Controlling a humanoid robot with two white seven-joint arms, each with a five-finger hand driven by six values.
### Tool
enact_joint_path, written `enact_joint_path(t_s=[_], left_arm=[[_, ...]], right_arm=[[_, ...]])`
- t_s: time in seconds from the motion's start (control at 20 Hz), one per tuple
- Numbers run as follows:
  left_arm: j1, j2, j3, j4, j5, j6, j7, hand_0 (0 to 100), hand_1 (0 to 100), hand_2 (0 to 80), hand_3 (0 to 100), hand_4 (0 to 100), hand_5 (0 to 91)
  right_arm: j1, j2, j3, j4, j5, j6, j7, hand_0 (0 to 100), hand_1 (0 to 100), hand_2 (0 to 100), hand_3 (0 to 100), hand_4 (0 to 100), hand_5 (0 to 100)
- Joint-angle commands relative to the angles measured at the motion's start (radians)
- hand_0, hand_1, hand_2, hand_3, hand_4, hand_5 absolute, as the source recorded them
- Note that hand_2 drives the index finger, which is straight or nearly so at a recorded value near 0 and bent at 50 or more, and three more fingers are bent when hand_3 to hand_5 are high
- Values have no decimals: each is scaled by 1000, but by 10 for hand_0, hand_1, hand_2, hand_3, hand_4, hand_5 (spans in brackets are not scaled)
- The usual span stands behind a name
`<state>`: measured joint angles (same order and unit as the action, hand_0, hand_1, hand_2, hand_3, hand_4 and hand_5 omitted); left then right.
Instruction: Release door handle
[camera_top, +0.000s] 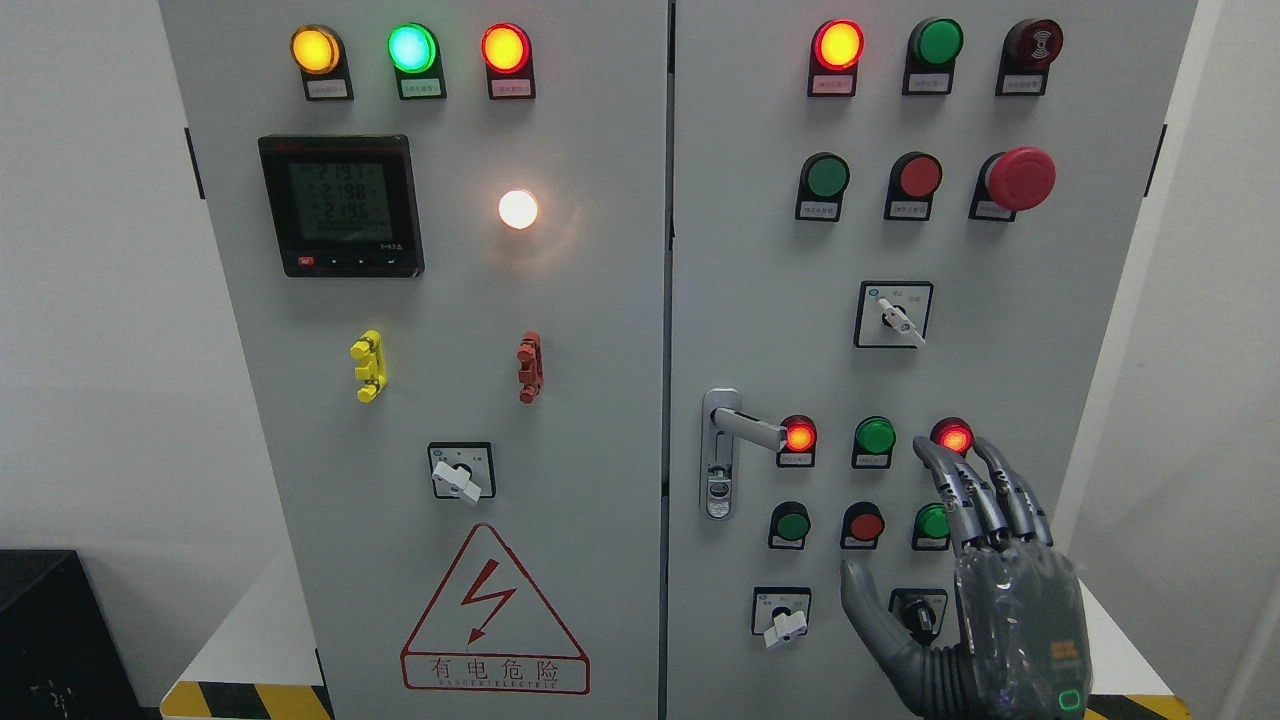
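The silver door handle (745, 427) sits at the left edge of the right cabinet door (760, 250), its lever swung out to the right toward a lit red lamp (799, 436). A keyhole (718, 492) is below it on the same plate. My right hand (915, 540) is at the lower right, well to the right of the handle and apart from it. Its fingers (965, 490) are spread and point up, the thumb (868, 610) out to the left. It holds nothing. The left arm is out of view.
Both grey cabinet doors are shut. The right door carries lamps, push buttons, a red emergency stop (1020, 178) and rotary switches (893, 315). My hand covers one switch (915, 612). The left door has a meter (342, 205) and a warning triangle (492, 610).
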<state>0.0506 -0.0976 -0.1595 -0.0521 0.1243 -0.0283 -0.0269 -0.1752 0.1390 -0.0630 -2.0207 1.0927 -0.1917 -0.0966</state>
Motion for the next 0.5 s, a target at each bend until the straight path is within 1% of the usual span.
enact_joint_path(t_s=[0.0,0.15,0.3,0.45], left_arm=[[0,-1,0,0,0,-1,1,0,0,44,105,4,0],[0,-1,0,0,0,1,1,0,0,44,105,4,0],[0,-1,0,0,0,1,1,0,0,45,105,4,0],[0,1,0,0,0,-1,1,0,0,44,105,5,0]], right_arm=[[0,1,-44,-23,-42,0,-11,393,243,0,0,0,0],[2,-1,-41,-33,-73,-2,-23,403,236,0,0,0,0],[3,-1,-40,-47,-73,0,-23,411,225,0,0,0,0],[2,-3,-18,-47,-73,2,-23,414,221,0,0,0,0]])
